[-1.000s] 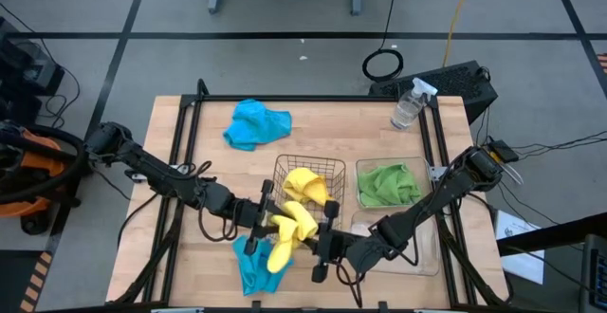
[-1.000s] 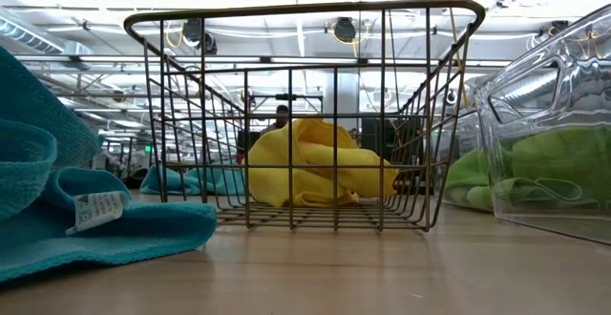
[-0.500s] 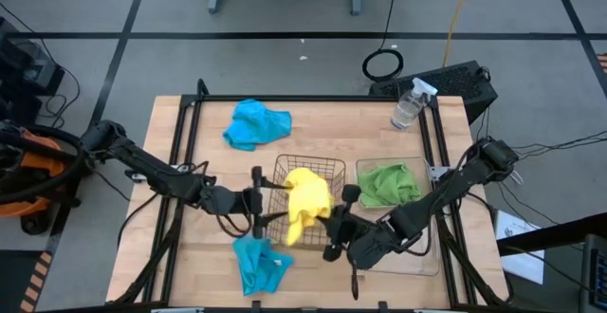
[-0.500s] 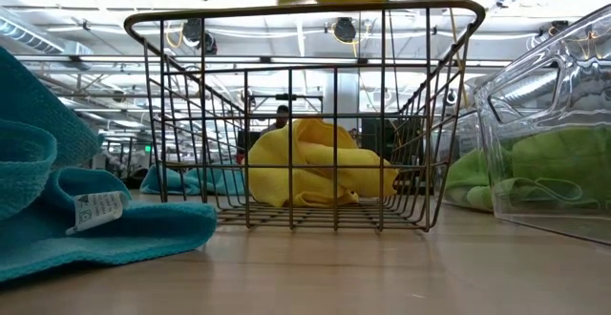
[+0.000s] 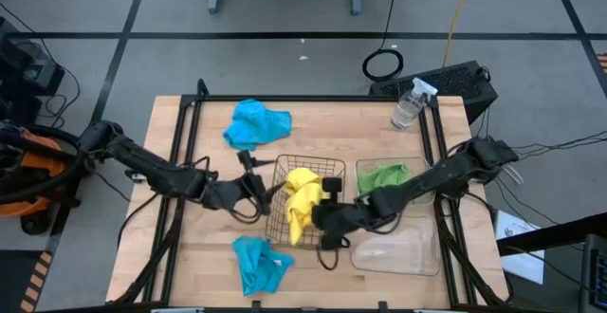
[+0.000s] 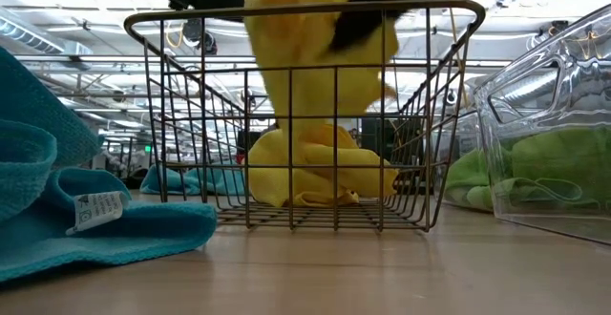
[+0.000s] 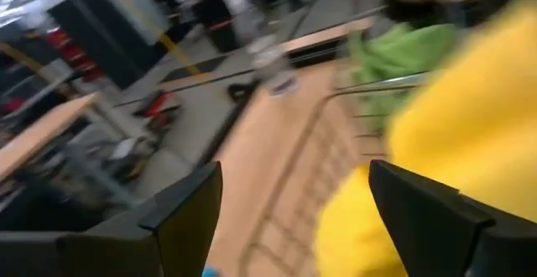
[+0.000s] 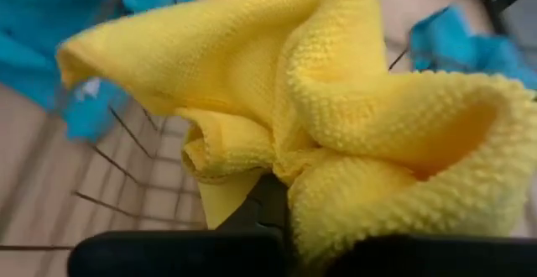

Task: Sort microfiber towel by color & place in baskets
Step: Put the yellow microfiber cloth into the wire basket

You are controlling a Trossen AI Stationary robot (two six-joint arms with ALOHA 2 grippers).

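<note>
The right pincer (image 5: 327, 209) hangs over the wire-mesh basket (image 5: 282, 169), clamped on a yellow towel (image 5: 302, 213). In the right wrist view the cloth (image 8: 336, 117) bunches around the dark fingers in thick folds. In the low view the yellow towel (image 6: 315, 67) hangs with its long axis upright, its top above the basket rim (image 6: 296, 10) and its lower end pointing down into the basket toward a second yellow towel (image 6: 315, 167) lying crumpled on the basket floor. From above, the held towel runs lengthwise from the basket's middle toward its front edge.

The left pincer (image 5: 254, 188) sits just beside the basket's left wall, outside it, and its fingers (image 7: 180, 218) stand apart with nothing between them; the left wrist view shows the yellow cloth (image 7: 453, 143) close ahead.

To the right of the basket, a clear plastic tub (image 5: 362, 169) holds a green towel (image 5: 384, 178). A second clear tub (image 5: 422, 256) lies in front of that one, to the basket's front right.

A blue towel (image 5: 258, 123) lies on the surface (image 5: 332, 123) behind the basket and to its left, well apart from it. Another blue towel (image 5: 258, 264) lies crumpled in front of the basket's left corner, and in the low view it (image 6: 57, 210) fills the near left with a white tag showing. A clear spray bottle (image 5: 409, 104) stands behind the basket, far to its right, near the surface's back corner.
</note>
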